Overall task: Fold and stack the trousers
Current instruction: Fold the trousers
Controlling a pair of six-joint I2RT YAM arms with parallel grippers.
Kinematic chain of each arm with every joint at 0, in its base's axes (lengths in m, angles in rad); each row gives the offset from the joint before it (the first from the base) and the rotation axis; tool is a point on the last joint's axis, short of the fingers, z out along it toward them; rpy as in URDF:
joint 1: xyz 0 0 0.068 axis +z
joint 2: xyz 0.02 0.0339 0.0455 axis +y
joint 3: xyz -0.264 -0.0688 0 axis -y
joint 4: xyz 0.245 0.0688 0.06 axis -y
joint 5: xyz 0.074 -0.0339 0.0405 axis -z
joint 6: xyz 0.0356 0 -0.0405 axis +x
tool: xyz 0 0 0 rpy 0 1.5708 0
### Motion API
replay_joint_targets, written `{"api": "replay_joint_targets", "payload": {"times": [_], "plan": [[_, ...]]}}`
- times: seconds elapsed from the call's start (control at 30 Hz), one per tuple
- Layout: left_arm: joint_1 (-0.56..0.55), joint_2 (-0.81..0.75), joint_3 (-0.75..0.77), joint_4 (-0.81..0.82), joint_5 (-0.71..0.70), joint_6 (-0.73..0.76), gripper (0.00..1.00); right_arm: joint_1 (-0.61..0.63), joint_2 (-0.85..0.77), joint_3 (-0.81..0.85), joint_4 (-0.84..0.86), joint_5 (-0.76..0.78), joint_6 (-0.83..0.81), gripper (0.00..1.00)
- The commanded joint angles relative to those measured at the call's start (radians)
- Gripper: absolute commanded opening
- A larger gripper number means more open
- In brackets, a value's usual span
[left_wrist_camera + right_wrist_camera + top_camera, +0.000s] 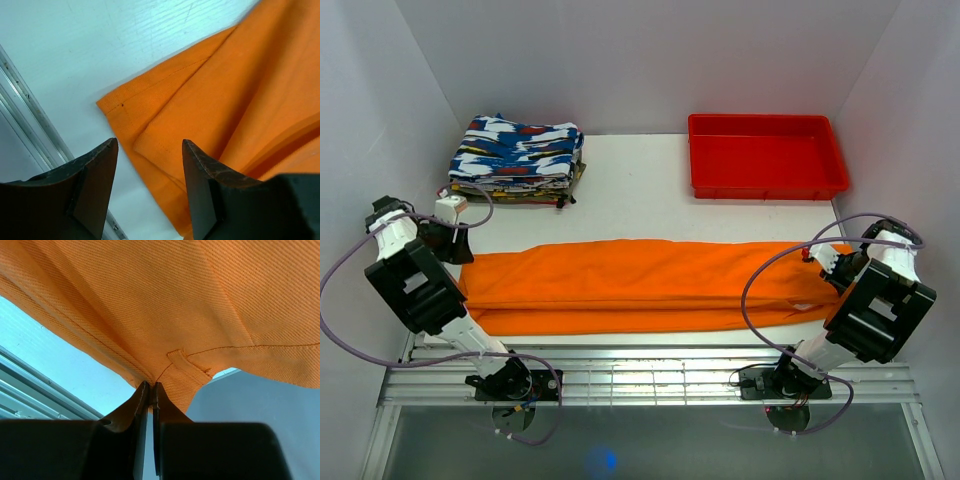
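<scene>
Right jaws pinch the trousers (640,285) beside a belt loop (189,364) (cloth spanning the tabletop (630,190)); left jaws gape above their corner.

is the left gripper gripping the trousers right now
No, the left gripper is open, its fingers spread apart, and the trousers lie flat beyond them with no cloth pinched.

The orange trousers (640,285) lie folded lengthwise in a long band across the near half of the white desk (630,200). The left claw (458,248) sits at the band's left end and the right claw (828,268) at its right end, their grip hidden from here. Toward the far edge, a stack of patterned folded clothes (517,160) lies on the left and a red tray (767,188) on the right, both apart from the trousers.
</scene>
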Motion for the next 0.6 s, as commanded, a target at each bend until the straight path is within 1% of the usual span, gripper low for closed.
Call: {"api": "replay_joint_targets", "payload": {"times": [0.0,0.33,0.5,0.57], "plan": [[-0.003,0.023,0.012,0.07,-0.073,-0.059,0.64,0.006,0.0,0.036,0.006,0.05,0.004,0.08],[-0.009,0.063,-0.026,0.037,-0.152,0.019,0.61,0.025,0.003,0.039,0.001,0.054,0.021,0.08],[-0.011,0.085,-0.028,0.039,-0.139,0.012,0.59,0.032,0.005,0.042,-0.005,0.054,0.027,0.08],[-0.015,0.091,-0.029,0.037,-0.133,0.012,0.56,0.032,0.005,0.041,-0.005,0.054,0.027,0.08]]}}
